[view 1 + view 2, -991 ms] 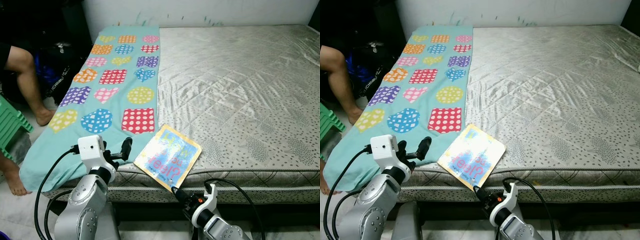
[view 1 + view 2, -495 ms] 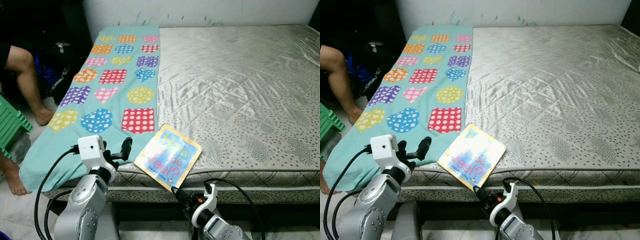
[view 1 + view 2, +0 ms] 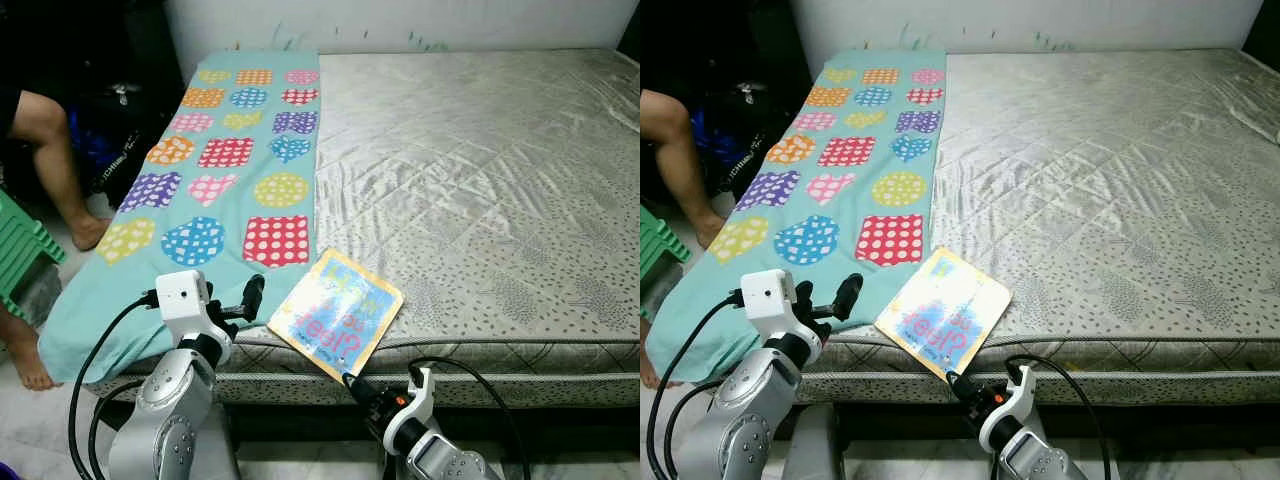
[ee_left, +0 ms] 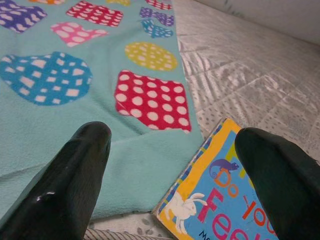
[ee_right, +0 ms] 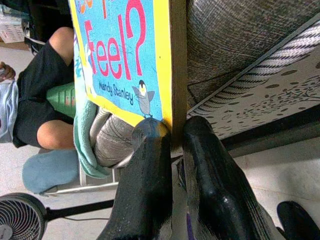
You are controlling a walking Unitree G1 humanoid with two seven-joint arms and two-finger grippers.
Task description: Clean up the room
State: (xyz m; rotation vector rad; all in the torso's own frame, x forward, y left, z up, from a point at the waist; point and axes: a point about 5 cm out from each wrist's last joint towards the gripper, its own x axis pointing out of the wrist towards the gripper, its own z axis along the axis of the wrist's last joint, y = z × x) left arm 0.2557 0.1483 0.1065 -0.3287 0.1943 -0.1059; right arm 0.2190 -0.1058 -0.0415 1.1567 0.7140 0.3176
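A yellow-bordered picture book [image 3: 337, 314] with a blue cover lies on the bed [image 3: 480, 170], at its near edge, tilted so that one corner juts out past the mattress side. The right hand [image 5: 170, 145] sits below that near edge, its two black fingers [image 5: 145, 175] brought together on the overhanging edge of the book, one on the printed cover and one behind the board. The left hand [image 4: 170, 165] is raised at the near edge of the bed toward its left corner, just beside the book; its fingers [image 4: 80, 165] stand wide apart and grip nothing, with the book's corner and a turquoise blanket [image 3: 220, 180] seen between them. That blanket, printed with dotted shapes in many colours, runs along the left side of the bed from the far edge to the near one and drapes over the left edge; the book's left corner lies right at its hem. The rest of the bed is covered by a grey quilted mattress cover. Beyond the left edge of the bed a person's bare leg [image 3: 55, 160] shows beside a green stool [image 3: 20, 250].
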